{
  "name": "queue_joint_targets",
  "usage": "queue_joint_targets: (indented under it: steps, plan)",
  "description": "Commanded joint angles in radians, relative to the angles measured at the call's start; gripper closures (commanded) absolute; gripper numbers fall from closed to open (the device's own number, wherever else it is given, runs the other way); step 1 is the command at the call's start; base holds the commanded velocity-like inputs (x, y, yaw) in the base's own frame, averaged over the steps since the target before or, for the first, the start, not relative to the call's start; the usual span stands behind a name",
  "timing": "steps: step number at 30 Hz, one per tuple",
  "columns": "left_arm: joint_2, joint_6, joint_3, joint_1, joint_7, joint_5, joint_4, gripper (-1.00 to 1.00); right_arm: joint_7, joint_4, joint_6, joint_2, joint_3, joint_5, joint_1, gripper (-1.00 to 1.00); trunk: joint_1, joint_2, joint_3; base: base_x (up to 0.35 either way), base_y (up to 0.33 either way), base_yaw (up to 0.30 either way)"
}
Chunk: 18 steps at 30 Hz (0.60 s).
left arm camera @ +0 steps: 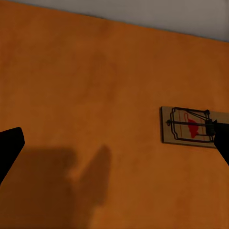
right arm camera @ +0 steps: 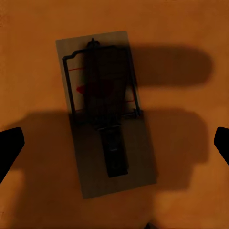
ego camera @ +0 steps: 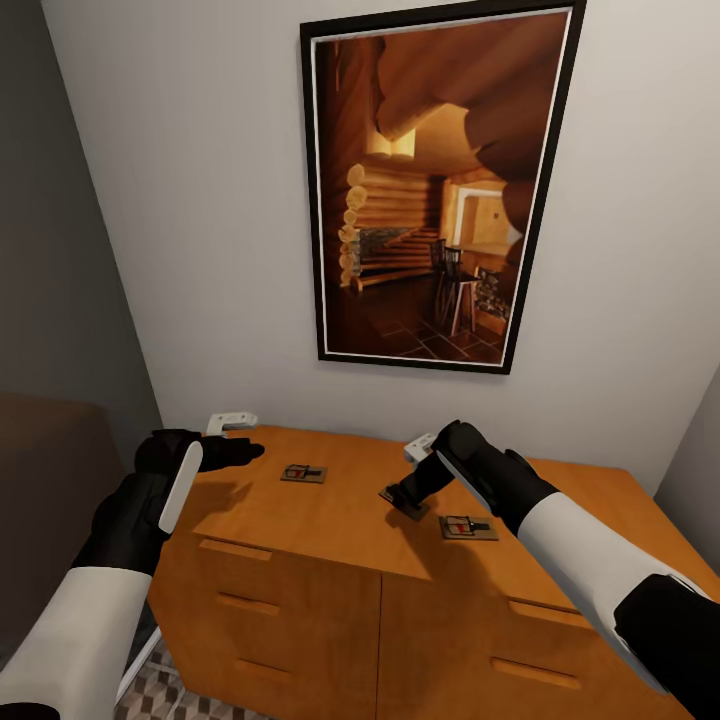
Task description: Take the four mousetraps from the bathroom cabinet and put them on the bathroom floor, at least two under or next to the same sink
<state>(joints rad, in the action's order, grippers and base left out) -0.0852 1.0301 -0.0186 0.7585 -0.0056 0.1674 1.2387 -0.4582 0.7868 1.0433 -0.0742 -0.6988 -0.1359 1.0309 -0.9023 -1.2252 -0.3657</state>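
The orange-brown cabinet (ego camera: 340,520) stands against the wall with mousetraps on its top. One mousetrap (ego camera: 303,473) lies left of centre and also appears in the left wrist view (left arm camera: 191,126). Another mousetrap (ego camera: 468,527) lies near the front edge on the right. A third mousetrap (right arm camera: 107,114) lies in shadow directly under my right gripper (ego camera: 405,497), which hangs just above it, open, with its fingertips (right arm camera: 9,148) wide on either side. My left gripper (ego camera: 245,452) is open over bare cabinet top (left arm camera: 95,95), to the left of the first trap.
Two small white parts of my grippers show near the back of the cabinet top by the wall. A framed picture (ego camera: 435,190) hangs above. A dark brown surface (ego camera: 50,470) lies to the left. A strip of patterned floor tiles (ego camera: 150,690) shows beside the cabinet.
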Motion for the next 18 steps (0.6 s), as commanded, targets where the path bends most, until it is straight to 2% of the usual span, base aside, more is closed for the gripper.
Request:
queue_joint_targets:
  steps: [1, 7, 13, 18]
  plan:
    - [-0.001, 0.004, -0.001, 0.001, -0.001, 0.001, 0.001, -1.00, 0.001, 0.002, 0.004, -0.002, -0.005, -0.010, 0.001, -1.00, 0.000, -0.001, -0.001, 0.000, 0.000, 0.000]
    - [-0.001, 0.004, -0.001, 0.001, -0.001, 0.001, 0.001, -1.00, -0.027, 0.003, 0.004, -0.007, -0.020, -0.006, 0.001, -1.00, 0.000, -0.001, -0.001, 0.000, 0.000, 0.000]
    - [-0.001, 0.004, -0.001, 0.001, -0.002, 0.000, 0.001, -1.00, -0.059, 0.003, 0.004, -0.009, -0.043, 0.014, 0.001, -1.00, 0.000, -0.001, -0.001, 0.000, 0.000, 0.000]
    - [-0.001, 0.004, -0.001, 0.001, -0.002, 0.000, 0.001, -1.00, -0.093, 0.003, 0.004, -0.010, -0.052, 0.056, 0.001, -1.00, 0.000, -0.001, -0.001, 0.000, 0.000, 0.000]
